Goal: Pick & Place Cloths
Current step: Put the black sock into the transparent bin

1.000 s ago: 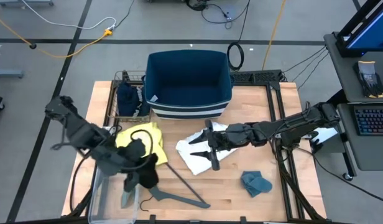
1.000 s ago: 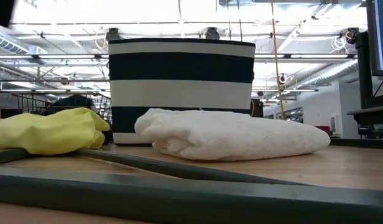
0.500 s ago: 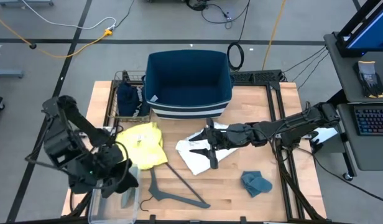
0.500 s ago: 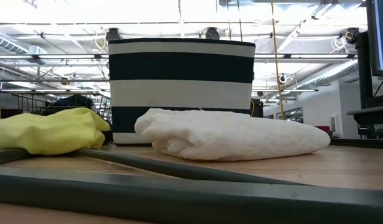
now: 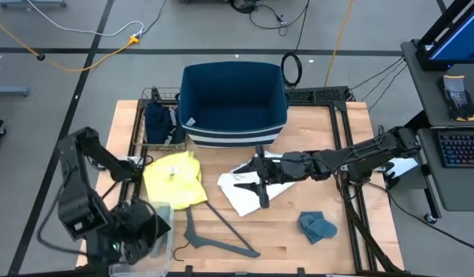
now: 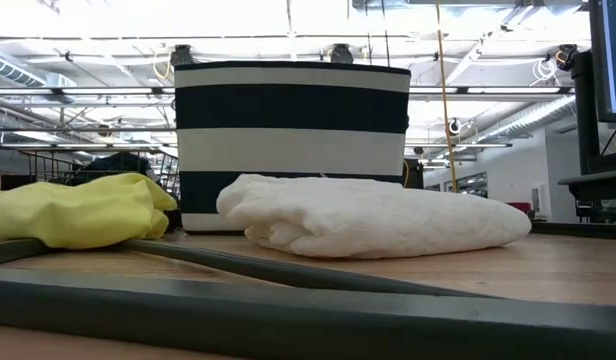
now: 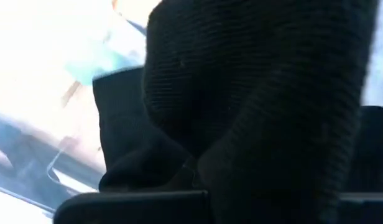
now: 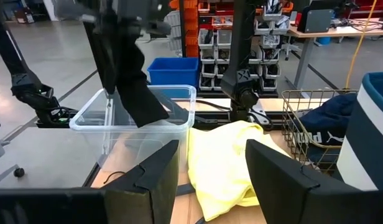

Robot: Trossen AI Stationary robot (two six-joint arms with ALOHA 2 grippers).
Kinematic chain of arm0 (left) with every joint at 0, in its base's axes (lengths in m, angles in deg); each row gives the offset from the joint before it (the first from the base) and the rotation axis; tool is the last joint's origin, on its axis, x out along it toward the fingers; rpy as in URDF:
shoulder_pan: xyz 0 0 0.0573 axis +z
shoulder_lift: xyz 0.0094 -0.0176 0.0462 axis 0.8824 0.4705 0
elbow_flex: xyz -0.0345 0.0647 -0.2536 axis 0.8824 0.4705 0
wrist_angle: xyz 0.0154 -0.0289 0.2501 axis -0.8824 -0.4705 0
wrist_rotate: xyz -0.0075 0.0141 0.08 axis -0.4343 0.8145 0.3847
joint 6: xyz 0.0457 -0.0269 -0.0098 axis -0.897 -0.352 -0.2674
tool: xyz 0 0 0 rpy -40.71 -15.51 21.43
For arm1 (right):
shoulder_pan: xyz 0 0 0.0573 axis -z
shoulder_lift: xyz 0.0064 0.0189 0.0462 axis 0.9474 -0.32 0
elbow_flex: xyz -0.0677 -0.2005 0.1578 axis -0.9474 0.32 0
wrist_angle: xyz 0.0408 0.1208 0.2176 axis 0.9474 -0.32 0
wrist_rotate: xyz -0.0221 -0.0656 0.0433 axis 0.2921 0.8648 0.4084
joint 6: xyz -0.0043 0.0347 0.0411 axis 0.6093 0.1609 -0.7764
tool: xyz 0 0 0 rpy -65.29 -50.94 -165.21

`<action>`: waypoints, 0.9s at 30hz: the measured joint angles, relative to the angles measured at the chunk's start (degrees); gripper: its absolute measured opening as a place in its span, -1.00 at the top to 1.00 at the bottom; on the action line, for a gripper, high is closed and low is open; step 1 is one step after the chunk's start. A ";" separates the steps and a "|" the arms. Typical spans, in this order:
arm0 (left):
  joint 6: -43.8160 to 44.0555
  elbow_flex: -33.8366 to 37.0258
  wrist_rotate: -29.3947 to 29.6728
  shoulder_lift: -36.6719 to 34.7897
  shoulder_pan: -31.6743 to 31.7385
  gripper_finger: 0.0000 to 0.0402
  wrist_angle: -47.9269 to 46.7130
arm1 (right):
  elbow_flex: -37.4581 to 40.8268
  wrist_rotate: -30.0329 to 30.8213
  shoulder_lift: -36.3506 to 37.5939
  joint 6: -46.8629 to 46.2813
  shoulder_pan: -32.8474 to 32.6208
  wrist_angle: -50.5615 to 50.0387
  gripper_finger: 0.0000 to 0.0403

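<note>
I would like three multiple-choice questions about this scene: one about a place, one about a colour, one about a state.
1. Where does the black cloth hang?
A. in the striped basket
B. over the clear plastic bin
C. on the white cloth

2. What colour is the cloth beside the wire basket?
A. yellow
B. red
C. orange

3. How do the right gripper's jaws stand?
A. shut on the hanger
B. shut on the teal rag
C. open

Answers:
1 B: the right wrist view shows the left gripper holding it above the clear plastic bin.
2 A: the yellow cloth lies just in front of it.
3 C: the right gripper shows spread fingers over the white cloth, holding nothing.
</note>
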 joint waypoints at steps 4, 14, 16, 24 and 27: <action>1.98 0.02 -1.61 3.47 -0.76 1.00 0.35 | 0.00 -0.02 0.00 -0.77 0.00 0.00 0.12; 7.19 0.02 -4.09 10.58 -2.95 1.00 0.94 | 0.00 -0.02 0.01 -1.31 -0.13 0.00 0.14; 8.16 0.04 -3.99 11.62 -3.61 1.00 0.93 | 0.00 -0.02 0.00 -1.31 -0.13 0.00 0.14; 15.83 2.10 -3.49 13.91 -6.21 1.00 1.27 | 0.00 -0.22 0.00 -1.31 -0.15 -0.01 0.14; 17.81 4.66 -3.49 13.93 -6.23 1.00 2.46 | 0.00 -0.24 0.00 -1.31 -0.15 -0.06 0.14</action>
